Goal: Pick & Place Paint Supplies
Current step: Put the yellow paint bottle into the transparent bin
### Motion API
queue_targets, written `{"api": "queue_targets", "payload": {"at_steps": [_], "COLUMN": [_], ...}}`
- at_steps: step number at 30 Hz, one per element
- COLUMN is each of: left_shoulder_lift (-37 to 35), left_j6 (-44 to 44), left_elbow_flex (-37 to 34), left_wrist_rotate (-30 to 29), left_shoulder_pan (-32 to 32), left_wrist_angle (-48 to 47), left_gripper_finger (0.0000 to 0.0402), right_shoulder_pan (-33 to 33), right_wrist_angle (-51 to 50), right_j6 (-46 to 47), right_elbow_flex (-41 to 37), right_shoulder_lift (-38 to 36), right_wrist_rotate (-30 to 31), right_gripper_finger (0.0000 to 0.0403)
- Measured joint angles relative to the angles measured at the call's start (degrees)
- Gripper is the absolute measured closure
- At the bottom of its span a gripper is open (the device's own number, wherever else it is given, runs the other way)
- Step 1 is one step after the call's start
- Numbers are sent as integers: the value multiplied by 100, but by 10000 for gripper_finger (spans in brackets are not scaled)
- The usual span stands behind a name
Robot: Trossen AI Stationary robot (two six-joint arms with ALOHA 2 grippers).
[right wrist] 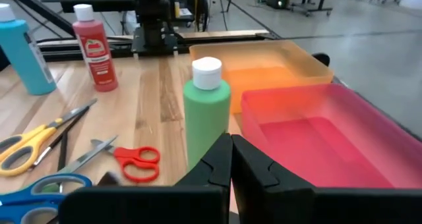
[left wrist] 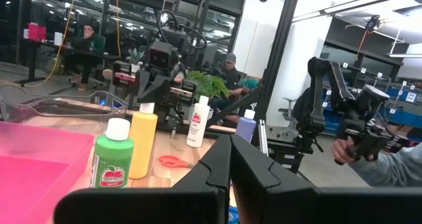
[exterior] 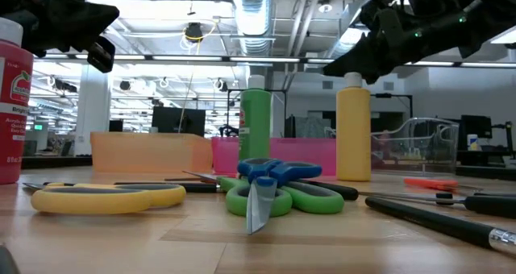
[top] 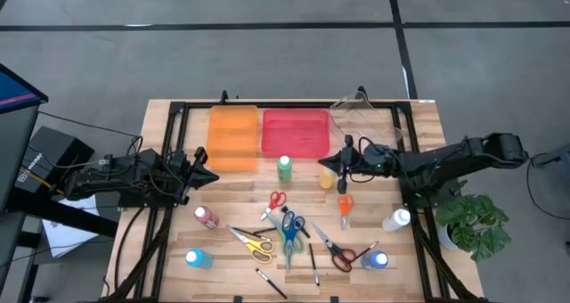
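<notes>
Tabletop (top: 178,116): light wood slats, black frame, grey floor around.
Room: open workshop in the low view; seated people behind, a hand with a controller in the left wrist view.
Trays: orange tray (top: 233,138), pink tray (top: 295,132), clear tray (top: 363,116) across frame centre top, nothing visible inside.
Supplies: green bottle (top: 284,167), yellow bottle (top: 328,176), scissors (top: 288,230), brushes (top: 313,264) lower centre.
Left tool (top: 207,175): closed, empty, left of centre.
Right tool (top: 326,164): closed, empty, above yellow bottle.

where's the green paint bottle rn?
High view: the green paint bottle stands upright at table centre, just in front of the pink tray, with the yellow bottle to its right.
</notes>
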Motion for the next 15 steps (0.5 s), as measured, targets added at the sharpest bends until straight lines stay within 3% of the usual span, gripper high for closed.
{"api": "queue_targets", "payload": {"at_steps": [15], "left_shoulder_lift": [0], "left_j6": [-1], "left_elbow_flex": [0], "left_wrist_rotate": [0], "left_shoulder_pan": [0], "left_wrist_angle": [0], "left_gripper_finger": [401], "right_shoulder_pan": [61], "right_wrist_angle": [-362], "right_j6": [214], "right_elbow_flex": [5], "right_shoulder_lift": [-9], "right_wrist_rotate": [16], "right_gripper_finger": [403]}}
